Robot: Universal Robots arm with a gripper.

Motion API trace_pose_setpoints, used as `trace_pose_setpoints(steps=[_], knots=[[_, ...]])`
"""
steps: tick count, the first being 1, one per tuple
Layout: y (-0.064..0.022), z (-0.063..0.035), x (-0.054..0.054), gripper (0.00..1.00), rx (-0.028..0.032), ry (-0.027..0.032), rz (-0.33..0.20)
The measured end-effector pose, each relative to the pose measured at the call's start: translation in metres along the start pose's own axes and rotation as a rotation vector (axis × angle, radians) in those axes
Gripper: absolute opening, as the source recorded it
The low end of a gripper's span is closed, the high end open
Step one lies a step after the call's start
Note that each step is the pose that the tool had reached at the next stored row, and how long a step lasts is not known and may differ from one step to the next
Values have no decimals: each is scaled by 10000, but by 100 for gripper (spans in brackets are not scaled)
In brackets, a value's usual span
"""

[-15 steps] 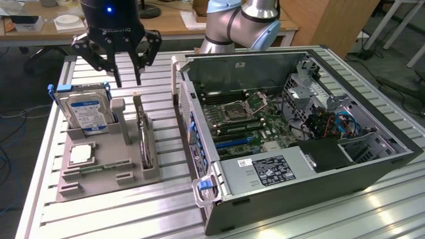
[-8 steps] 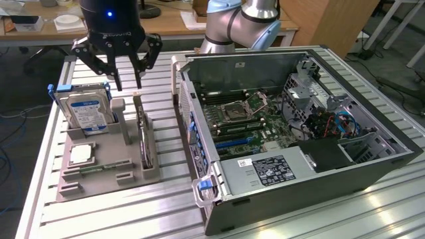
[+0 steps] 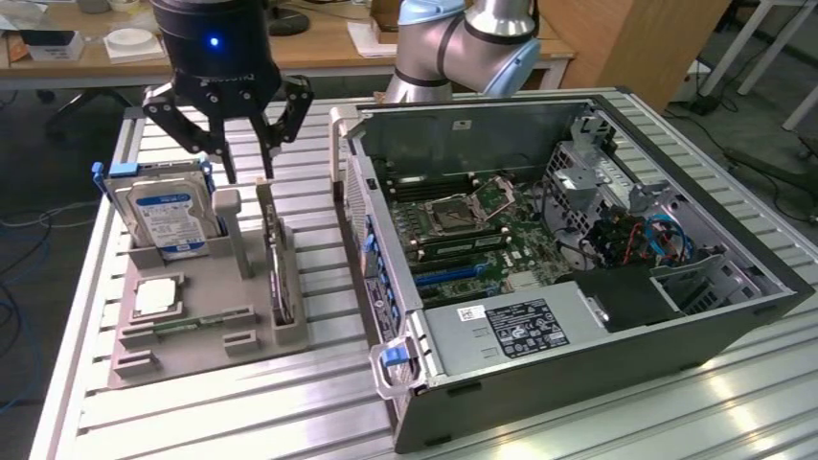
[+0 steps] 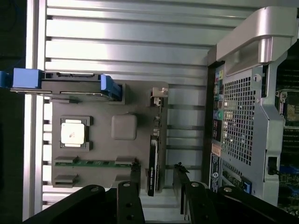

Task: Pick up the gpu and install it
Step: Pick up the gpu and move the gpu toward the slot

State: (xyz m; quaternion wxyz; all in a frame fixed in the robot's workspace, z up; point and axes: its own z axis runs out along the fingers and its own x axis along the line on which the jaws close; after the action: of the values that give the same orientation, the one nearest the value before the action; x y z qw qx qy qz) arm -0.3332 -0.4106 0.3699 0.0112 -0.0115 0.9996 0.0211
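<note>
The gpu (image 3: 276, 278) stands on edge in a slot of the grey parts holder (image 3: 243, 287), a dark thin card seen from above in the wrist view (image 4: 153, 163). My gripper (image 3: 249, 175) hangs open above the holder's far end, over the gpu's line and touching nothing. In the wrist view one black finger (image 4: 135, 175) sits on each side of the card, the other finger (image 4: 180, 179) closer to the computer case. The open computer case (image 3: 576, 316) lies to the exterior view's right with its motherboard (image 3: 473, 230) exposed.
On the holder (image 4: 124, 98) also sit a hard drive with a blue-white label (image 3: 167, 216), a processor chip (image 3: 156, 297) and a memory stick (image 3: 192, 324). The case's rear wall (image 4: 243, 116) stands close beside the holder. The slatted aluminium table (image 3: 230, 412) carries everything.
</note>
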Motion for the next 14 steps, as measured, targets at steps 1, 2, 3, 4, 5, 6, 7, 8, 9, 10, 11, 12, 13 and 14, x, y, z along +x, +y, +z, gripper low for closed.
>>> trace_pose_setpoints(steps=[1, 2, 3, 4, 5, 6, 7, 8, 9, 10, 11, 12, 13, 14], knots=[[-1, 18, 1, 42, 0, -1, 0], [-2, 36, 1, 42, 1, -1, 0], [-2, 55, 1, 42, 0, -1, 0], [-3, 73, 2, 42, 0, -2, 0], [-4, 91, 2, 42, 0, -1, 0], [-4, 109, 2, 42, -1, -2, 1], [-5, 127, 3, 42, 0, -1, 1], [-6, 144, 3, 42, 0, -1, 1], [-7, 159, 4, 42, 0, 0, 0], [-7, 176, 4, 42, 0, 0, 0], [-8, 194, 5, 42, 0, 0, 1], [-9, 210, 5, 42, 0, 0, 2], [-10, 227, 6, 42, 0, -1, 1], [-11, 240, 6, 42, -1, -2, 2]])
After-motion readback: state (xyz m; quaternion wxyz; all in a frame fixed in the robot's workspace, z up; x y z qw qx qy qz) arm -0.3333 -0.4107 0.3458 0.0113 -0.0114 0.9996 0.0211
